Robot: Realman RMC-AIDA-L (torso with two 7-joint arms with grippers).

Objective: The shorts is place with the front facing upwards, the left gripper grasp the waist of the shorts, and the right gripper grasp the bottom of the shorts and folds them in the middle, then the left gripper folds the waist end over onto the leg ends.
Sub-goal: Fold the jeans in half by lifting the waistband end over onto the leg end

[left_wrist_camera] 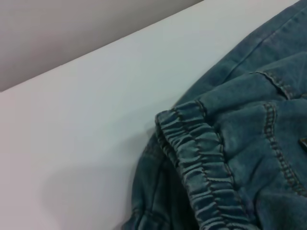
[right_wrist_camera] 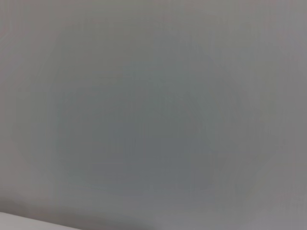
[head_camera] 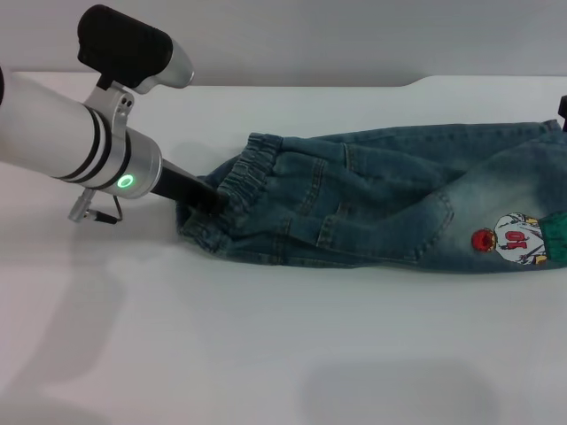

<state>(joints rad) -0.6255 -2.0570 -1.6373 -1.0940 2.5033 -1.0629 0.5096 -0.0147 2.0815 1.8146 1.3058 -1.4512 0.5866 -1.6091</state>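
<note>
The blue denim shorts (head_camera: pixel 390 199) lie lengthwise across the white table (head_camera: pixel 266 354), doubled along their middle. A cartoon patch (head_camera: pixel 518 241) shows near the right end. The gathered waist (head_camera: pixel 244 181) is at the left end and shows close up in the left wrist view as the waist (left_wrist_camera: pixel 201 163), bunched and a little raised. My left gripper (head_camera: pixel 205 202) reaches in from the left and is closing on the waist, its tips buried in the fabric. The leg ends run off the right edge. A black bit of my right gripper (head_camera: pixel 563 108) shows there, above the shorts' far corner.
Bare white table lies in front of and to the left of the shorts. The table's back edge (head_camera: pixel 310 84) meets a grey wall. The right wrist view shows only a plain grey surface.
</note>
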